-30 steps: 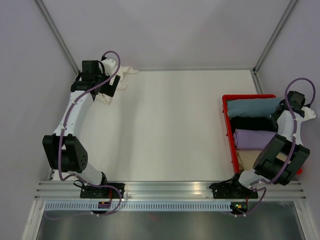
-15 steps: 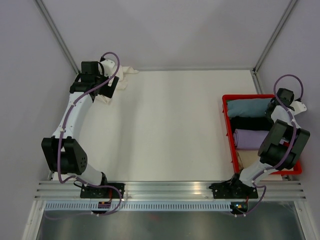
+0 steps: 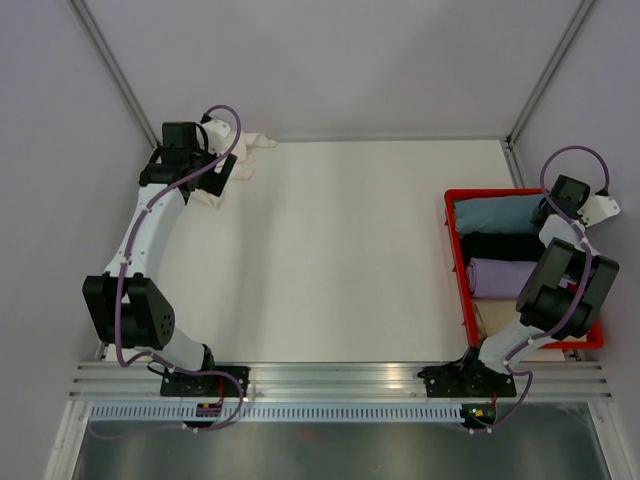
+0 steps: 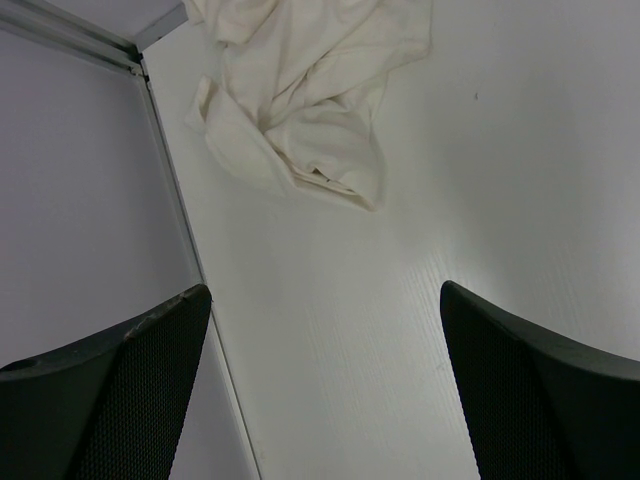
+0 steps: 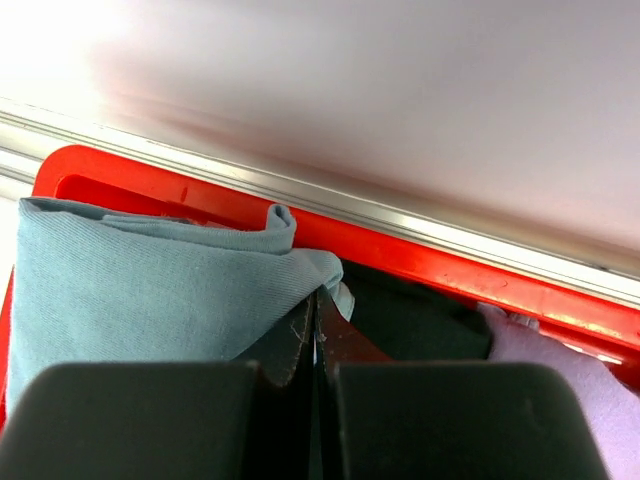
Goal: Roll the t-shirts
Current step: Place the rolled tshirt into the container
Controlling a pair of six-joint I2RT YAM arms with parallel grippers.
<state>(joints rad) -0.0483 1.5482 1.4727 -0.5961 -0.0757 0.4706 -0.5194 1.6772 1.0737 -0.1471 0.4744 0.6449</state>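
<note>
Roughly where the job stands, view by view:

1. Top external:
   - The red crate (image 3: 497,192) sits at the right edge of the tabletop (image 3: 350,250).
   - It holds four bundles in a row, far to near: blue-grey t-shirt (image 3: 495,213), black roll (image 3: 495,247), lilac roll (image 3: 505,275), tan roll (image 3: 492,318). All read as rolled and stowed, so I'd call that part done.
   - The cream t-shirt (image 3: 255,142) lies crumpled in the far-left corner of the tabletop, partly under the left arm. It is not flattened and not rolled, so that's what is left.
   - The left gripper (image 3: 222,172) is over the cream t-shirt. The right gripper (image 3: 548,212) is at the far end of the crate, by the blue-grey t-shirt.

2. Left wrist:
   - The left gripper (image 4: 325,380) is spread wide with nothing between its fingers (image 4: 130,380).
   - The cream t-shirt (image 4: 300,110) is ahead of it, bunched against the far-left corner and apart from the fingers.
   - My read: the pick hasn't started. The shirt needs pulling toward the middle and spreading flat before any roll.

3. Right wrist:
   - The right gripper (image 5: 318,335) has its fingers pressed together, with the tips at the edge of the blue-grey t-shirt (image 5: 130,280).
   - I can't tell whether a fold is caught between them.
   - The blue-grey t-shirt lies against the far wall of the red crate (image 5: 150,175). Black and lilac cloth sit beside it.
</note>
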